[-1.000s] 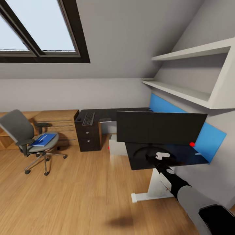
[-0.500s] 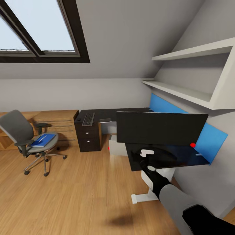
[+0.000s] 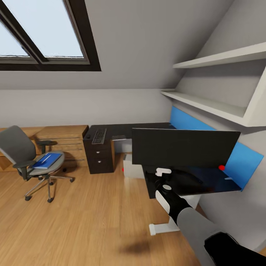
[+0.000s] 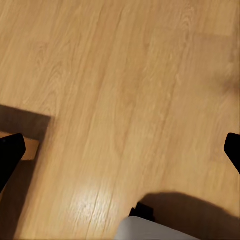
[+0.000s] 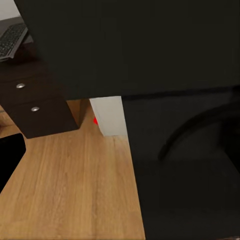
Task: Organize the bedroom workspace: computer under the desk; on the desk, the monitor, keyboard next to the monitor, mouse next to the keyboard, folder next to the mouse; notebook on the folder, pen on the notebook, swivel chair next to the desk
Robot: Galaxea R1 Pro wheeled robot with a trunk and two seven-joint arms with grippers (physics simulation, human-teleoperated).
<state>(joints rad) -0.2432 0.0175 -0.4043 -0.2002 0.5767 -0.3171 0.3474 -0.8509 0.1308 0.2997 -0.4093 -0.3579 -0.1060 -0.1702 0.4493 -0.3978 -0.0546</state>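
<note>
The black monitor (image 3: 184, 147) stands on the dark desk (image 3: 207, 184) by the right wall. My right gripper (image 3: 165, 174) hovers open at the desk's near left edge, in front of the monitor's base; one finger (image 5: 9, 159) shows over the floor. Farther along the desk lies the keyboard (image 3: 99, 135). The white computer (image 3: 133, 168) sits on the floor under the desk. A small dark mouse (image 3: 221, 167) rests beside the keyboard. Across the room the grey swivel chair (image 3: 16, 147) carries the blue folder (image 3: 46, 160). My left gripper (image 4: 120, 150) hangs open over bare floor.
A dark drawer unit (image 3: 99, 157) stands under the keyboard end, with a low wooden cabinet (image 3: 64, 138) beside it. White shelves (image 3: 207, 105) jut from the right wall above a blue panel (image 3: 245, 160). Wooden floor (image 3: 92, 214) lies between chair and desk.
My right arm has drawn back leftward from over the desk near the monitor's base to the desk's left edge. The camera has shifted slightly.
</note>
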